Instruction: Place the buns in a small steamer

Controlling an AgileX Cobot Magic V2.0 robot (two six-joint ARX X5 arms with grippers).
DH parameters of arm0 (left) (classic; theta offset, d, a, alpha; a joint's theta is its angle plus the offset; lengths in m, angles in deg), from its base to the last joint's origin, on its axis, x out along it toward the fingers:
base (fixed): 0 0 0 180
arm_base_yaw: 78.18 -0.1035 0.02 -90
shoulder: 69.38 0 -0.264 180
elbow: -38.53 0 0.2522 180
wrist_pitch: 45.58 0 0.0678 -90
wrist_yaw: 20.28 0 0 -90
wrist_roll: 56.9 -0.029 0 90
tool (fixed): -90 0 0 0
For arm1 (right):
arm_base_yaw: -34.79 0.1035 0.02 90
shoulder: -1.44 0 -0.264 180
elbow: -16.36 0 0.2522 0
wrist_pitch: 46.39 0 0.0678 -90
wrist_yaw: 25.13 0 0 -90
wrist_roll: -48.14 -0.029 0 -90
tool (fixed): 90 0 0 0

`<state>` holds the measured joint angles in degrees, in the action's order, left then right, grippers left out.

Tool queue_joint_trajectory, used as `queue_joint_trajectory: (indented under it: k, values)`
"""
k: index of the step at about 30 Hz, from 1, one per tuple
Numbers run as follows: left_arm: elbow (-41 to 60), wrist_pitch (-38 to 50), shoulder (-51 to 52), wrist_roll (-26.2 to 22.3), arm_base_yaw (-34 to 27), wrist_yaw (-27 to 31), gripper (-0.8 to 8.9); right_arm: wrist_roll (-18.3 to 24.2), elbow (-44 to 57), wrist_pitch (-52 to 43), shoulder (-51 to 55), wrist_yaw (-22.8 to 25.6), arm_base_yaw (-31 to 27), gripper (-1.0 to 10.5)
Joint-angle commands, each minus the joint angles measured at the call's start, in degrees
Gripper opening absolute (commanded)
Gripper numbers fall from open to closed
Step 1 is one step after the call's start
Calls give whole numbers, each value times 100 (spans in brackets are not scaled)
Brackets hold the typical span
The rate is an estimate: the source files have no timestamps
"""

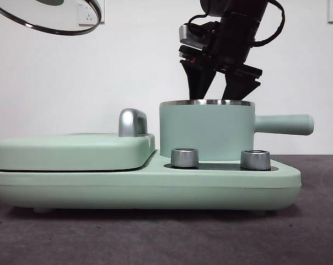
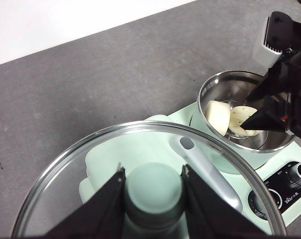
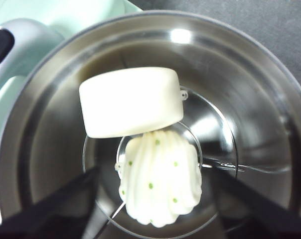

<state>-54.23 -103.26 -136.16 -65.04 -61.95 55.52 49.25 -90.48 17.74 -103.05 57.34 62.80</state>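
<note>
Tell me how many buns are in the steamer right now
2. Both lie inside the steamer, under the open right gripper: the smooth bun toward the wall, the ridged speckled bun touching it at the middle. None seems hidden.

Mint-green steamer (image 1: 205, 132); cream bun (image 3: 130, 102); green-specked white bun (image 3: 160, 179).

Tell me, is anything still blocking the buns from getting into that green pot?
No. Both buns, smooth and ridged, already lie inside the pot. The left gripper holds the lid aside; the right gripper hangs open above.
</note>
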Motion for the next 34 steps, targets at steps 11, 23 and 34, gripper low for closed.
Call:
queue_joint_trajectory:
  k: [11, 23, 34]
  values:
    - [-96, 17, 0, -17, 13, -22, 15, -98, 1008, -1735, 2138, 704, 310, 351]
    - [-96, -20, -57, 4, 59, -28, 15, -522, 4334, -3713, 4341, 828, 706, 351]
    - [-96, 468, -544, 184, 872, -90, 15, -719, 5324, -2564, 6481, 1545, 715, 351]
